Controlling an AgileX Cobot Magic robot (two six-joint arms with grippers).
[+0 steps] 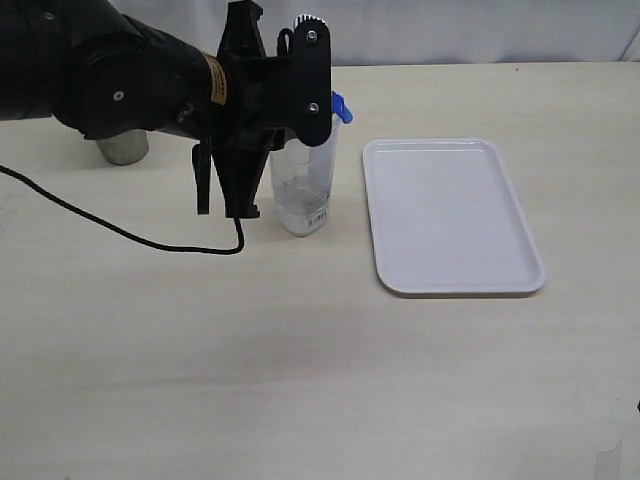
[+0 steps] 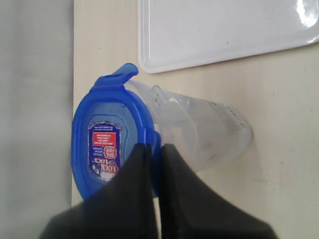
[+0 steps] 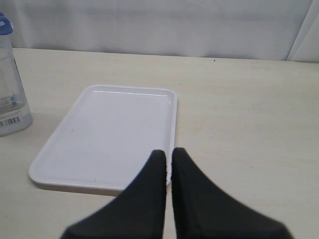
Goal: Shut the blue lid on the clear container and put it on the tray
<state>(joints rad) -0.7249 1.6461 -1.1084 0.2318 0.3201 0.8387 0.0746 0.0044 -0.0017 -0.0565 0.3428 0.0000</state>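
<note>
Left gripper (image 2: 154,148), fingers pressed together, sits at the rim of the blue lid (image 2: 102,112) (one tab sticks up). The lid caps the clear container (image 2: 204,132), which stands upright, long axis vertical, just beside the tray (image 2: 224,30). Right gripper (image 3: 168,152), likewise closed, faces the tray.

found the blue lid (image 2: 104,104) sitting atop the upright clear container (image 1: 305,190), one tab jutting toward the flat white tray (image 1: 450,215) lying near, not touching.

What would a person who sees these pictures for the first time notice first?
The big black left arm dominates the exterior view's upper left, its shut left gripper at the edge of the blue lid atop the upright clear container. Just right of that lies the white tray.
</note>
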